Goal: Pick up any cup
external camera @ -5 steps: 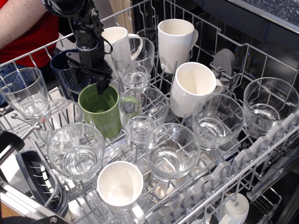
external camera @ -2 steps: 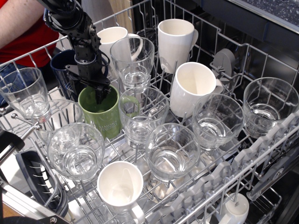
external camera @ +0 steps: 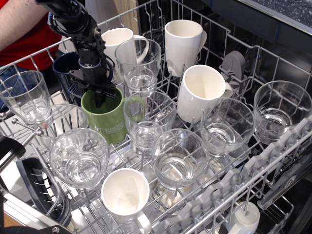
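The cup is an olive-green mug [external camera: 109, 124] with white lettering, standing upright in the dish rack left of centre. Its loop handle shows through the glass on its right. My black gripper [external camera: 99, 97] comes down from the upper left onto the mug's back rim. One finger is inside the mug, the other is outside behind the rim, and the jaws look closed on the rim. The mug's base is hidden by the glasses in front of it.
A dark navy mug [external camera: 66, 73] sits just behind the green one. White mugs [external camera: 183, 41] [external camera: 202, 92] [external camera: 126, 195] and several clear glasses [external camera: 146, 117] [external camera: 78, 156] crowd the wire rack [external camera: 273, 161]. A person in a red shirt [external camera: 29, 34] is at the top left.
My gripper has lowered and shifted slightly left, going from above the mug's opening to pinching its back rim. The mug has nudged slightly.
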Robot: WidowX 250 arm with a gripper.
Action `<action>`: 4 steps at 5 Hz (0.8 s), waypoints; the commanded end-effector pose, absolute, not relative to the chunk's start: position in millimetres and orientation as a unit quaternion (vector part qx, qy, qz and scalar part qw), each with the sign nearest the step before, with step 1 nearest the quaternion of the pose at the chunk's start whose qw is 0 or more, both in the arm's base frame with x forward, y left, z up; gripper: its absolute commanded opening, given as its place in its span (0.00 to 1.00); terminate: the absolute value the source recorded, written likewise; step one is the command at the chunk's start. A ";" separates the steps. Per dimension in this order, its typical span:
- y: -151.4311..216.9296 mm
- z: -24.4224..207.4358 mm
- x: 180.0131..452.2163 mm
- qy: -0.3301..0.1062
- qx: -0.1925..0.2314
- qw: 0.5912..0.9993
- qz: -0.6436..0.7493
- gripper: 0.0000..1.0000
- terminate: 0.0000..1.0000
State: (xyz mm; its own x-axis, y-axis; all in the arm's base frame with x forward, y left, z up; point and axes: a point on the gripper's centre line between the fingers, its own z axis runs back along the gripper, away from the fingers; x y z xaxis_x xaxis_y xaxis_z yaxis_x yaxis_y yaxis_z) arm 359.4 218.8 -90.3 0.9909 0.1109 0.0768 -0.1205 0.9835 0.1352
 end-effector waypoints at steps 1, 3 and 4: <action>226.5 -60.6 372.0 -0.075 0.057 0.993 0.066 0.00 0.00; 222.9 -24.4 377.7 -0.073 0.010 0.996 0.044 0.00 0.00; 218.0 -3.0 379.3 -0.054 0.000 0.999 0.003 0.00 0.00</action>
State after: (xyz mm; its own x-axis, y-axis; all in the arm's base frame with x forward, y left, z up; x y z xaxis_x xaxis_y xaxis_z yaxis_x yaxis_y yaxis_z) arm 355.0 205.5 -65.0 0.9990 0.0106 -0.0423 -0.0143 0.9959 -0.0891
